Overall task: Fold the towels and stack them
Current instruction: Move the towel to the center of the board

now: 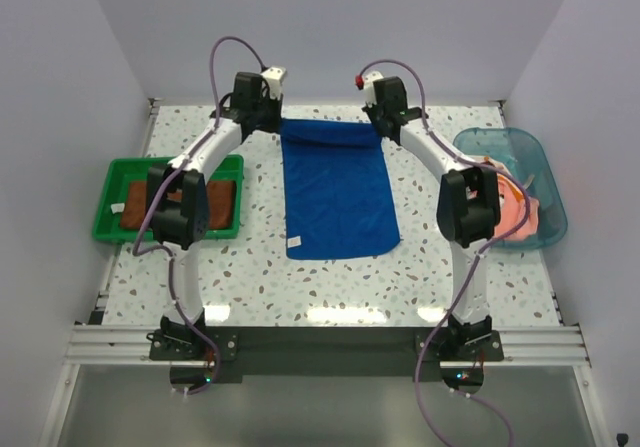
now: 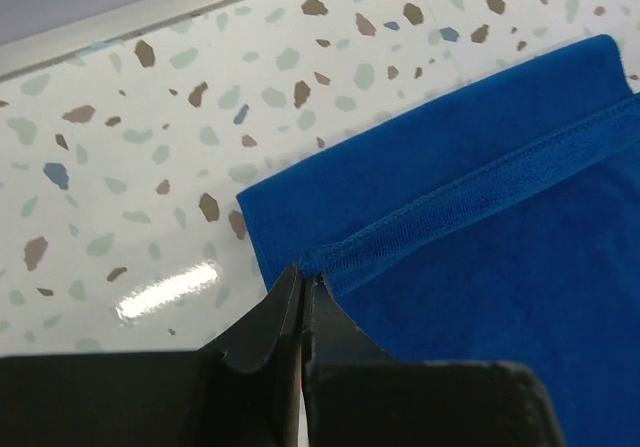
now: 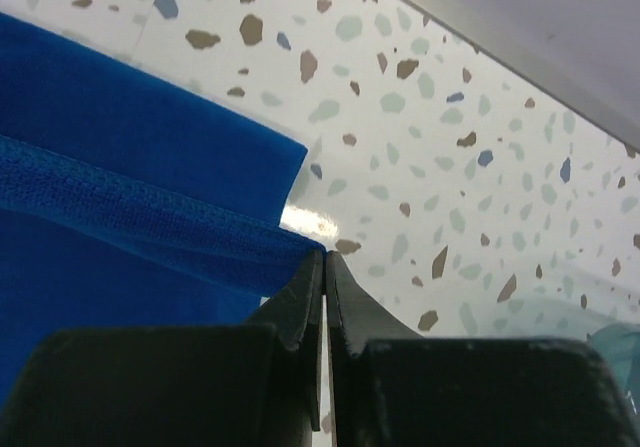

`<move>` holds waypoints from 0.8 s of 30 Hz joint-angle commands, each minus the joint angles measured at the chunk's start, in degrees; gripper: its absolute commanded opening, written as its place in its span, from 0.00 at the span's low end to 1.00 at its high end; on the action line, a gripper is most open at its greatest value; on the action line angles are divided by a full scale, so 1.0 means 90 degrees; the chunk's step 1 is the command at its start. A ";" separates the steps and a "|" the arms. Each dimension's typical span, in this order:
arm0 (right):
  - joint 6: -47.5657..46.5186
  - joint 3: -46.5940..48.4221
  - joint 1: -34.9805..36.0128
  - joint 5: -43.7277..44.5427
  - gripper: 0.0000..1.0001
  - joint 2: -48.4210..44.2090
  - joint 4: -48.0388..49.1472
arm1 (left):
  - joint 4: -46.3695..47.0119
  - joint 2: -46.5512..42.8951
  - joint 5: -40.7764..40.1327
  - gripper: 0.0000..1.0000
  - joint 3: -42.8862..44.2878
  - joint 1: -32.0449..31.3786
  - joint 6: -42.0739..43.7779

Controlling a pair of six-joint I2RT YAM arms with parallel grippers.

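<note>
A royal blue towel (image 1: 338, 192) lies flat mid-table, its far edge raised and rolled slightly toward me. My left gripper (image 1: 281, 120) is shut on the towel's far left corner. In the left wrist view the hem of the blue towel (image 2: 480, 217) ends right between the left gripper's (image 2: 303, 275) closed tips. My right gripper (image 1: 379, 120) is shut on the far right corner, and the right wrist view shows the blue towel's (image 3: 120, 197) hem pinched in the right gripper (image 3: 325, 255). A rust-brown towel (image 1: 226, 202) lies in the tray, partly hidden by my left arm. A pink towel (image 1: 517, 209) sits in the tub.
The green tray (image 1: 110, 202) stands at the left edge of the table. The clear blue tub (image 1: 520, 142) stands at the right edge, and its corner (image 3: 615, 352) shows in the right wrist view. The back wall runs just behind both grippers.
</note>
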 commanded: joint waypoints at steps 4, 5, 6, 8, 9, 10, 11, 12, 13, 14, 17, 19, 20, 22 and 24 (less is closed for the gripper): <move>-0.0082 -0.1070 -0.0061 0.0258 0.00 -0.1725 -0.0114 | 0.0164 -0.1378 0.0565 0.00 -0.1015 -0.0066 -0.0274; -0.0053 -0.1188 -0.0061 0.0259 0.00 -0.1814 -0.0162 | 0.0086 -0.1447 0.0575 0.01 -0.1277 -0.0133 -0.0293; -0.0014 -0.1277 -0.0061 0.0259 0.00 -0.1883 -0.0337 | 0.0047 -0.1525 0.0566 0.00 -0.1405 -0.0183 -0.0313; 0.0191 -0.1569 -0.0051 0.0268 0.00 -0.2126 -0.0504 | -0.0089 -0.1770 0.0536 0.00 -0.1795 -0.0329 -0.0313; 0.0259 -0.1686 -0.0061 0.0297 0.00 -0.2224 -0.0621 | -0.0119 -0.1877 0.0420 0.00 -0.1933 -0.0378 -0.0332; 0.0395 -0.1929 -0.0061 0.0298 0.00 -0.2322 -0.0660 | -0.0158 -0.2071 0.0371 0.00 -0.2079 -0.0407 -0.0391; 0.0725 -0.2377 -0.0061 0.0278 0.00 -0.2661 -0.0864 | -0.0207 -0.2469 0.0254 0.00 -0.2661 -0.0475 -0.0507; 0.0729 -0.2381 -0.0061 0.0278 0.00 -0.2665 -0.0866 | -0.0207 -0.2473 0.0253 0.00 -0.2666 -0.0476 -0.0508; 0.0826 -0.2487 -0.0061 0.0220 0.00 -0.2829 -0.0934 | -0.0227 -0.2580 0.0263 0.00 -0.2976 -0.0495 -0.0557; 0.1039 -0.2701 -0.0061 0.0123 0.00 -0.2898 -0.1079 | -0.0217 -0.2736 0.0263 0.00 -0.3134 -0.0505 -0.0567; 0.1382 -0.3102 -0.0032 -0.0307 0.00 -0.3142 -0.1227 | -0.0207 -0.2912 0.0214 0.00 -0.3642 -0.0583 -0.0557; 0.1656 -0.3532 0.0007 -0.0560 0.00 -0.3221 -0.1150 | -0.0168 -0.2942 0.0165 0.00 -0.3886 -0.0603 -0.0528; 0.1753 -0.3707 0.0017 -0.0591 0.00 -0.3231 -0.1120 | -0.0139 -0.2923 0.0107 0.00 -0.3926 -0.0603 -0.0509; 0.1784 -0.3748 0.0027 -0.0475 0.00 -0.3144 -0.1081 | -0.0119 -0.2855 0.0106 0.00 -0.3926 -0.0613 -0.0489; 0.1793 -0.3651 0.0037 -0.0425 0.00 -0.3046 -0.1158 | -0.0206 -0.2796 0.0126 0.00 -0.3810 -0.0632 -0.0421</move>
